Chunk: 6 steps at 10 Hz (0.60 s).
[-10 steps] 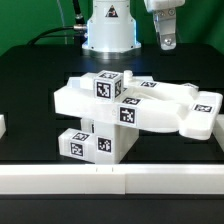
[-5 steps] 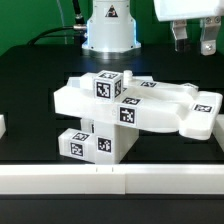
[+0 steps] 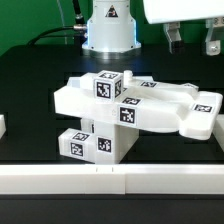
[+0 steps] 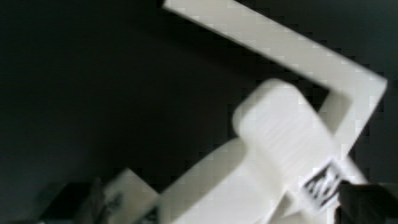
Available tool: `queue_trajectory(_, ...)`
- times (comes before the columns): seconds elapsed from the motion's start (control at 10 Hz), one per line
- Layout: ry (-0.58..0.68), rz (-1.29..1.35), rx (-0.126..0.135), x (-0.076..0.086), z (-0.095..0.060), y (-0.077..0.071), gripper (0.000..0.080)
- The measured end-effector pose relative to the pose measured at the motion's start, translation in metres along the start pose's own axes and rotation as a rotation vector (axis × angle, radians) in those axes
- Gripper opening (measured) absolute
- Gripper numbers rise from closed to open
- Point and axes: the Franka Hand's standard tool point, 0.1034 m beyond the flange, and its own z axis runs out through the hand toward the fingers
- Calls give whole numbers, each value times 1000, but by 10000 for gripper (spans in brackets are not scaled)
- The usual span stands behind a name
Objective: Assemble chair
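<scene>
One chair (image 3: 130,112), part built, sits near the middle of the black desk (image 3: 30,85) in the exterior view: a chunky white stack with a broad slab across the top and a smaller block beneath it at the front. Black-and-white square tags mark its faces; they carry coded patterns only, no letters or digits that can be read. A triangular warning sign also shows on the white robot base (image 3: 108,25) behind, too small to make out.

The pincer (image 3: 192,38) hangs at the upper corner on the exterior view's right, well above and behind the chair, touching nothing. Its two fingers stand apart, released and empty; most of its body is cut off by the frame.

Open black desk lies on the exterior view's left of the chair and between the chair and the robot base. On the exterior view's right the slab reaches close to the frame's edge. A white rail (image 3: 110,180) runs along the desk's front edge, near the lower block. A small white piece (image 3: 2,127) is cut off at the left edge; what it is cannot be told.

The wrist view is blurred: white chair parts (image 4: 267,150) against dark desk, with a tag (image 4: 326,183) visible. Which parts these are cannot be told.
</scene>
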Motion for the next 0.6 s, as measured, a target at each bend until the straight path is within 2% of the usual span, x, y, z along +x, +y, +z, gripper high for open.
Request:
queue_trajectory(0.1,-1,-180,0,-6,1,-3,649)
queue_trajectory(0.5,2,-414,-3,-4,2,-1,649)
queue_trajectory(0.6,21,-522,-20,-17,6,-2,649)
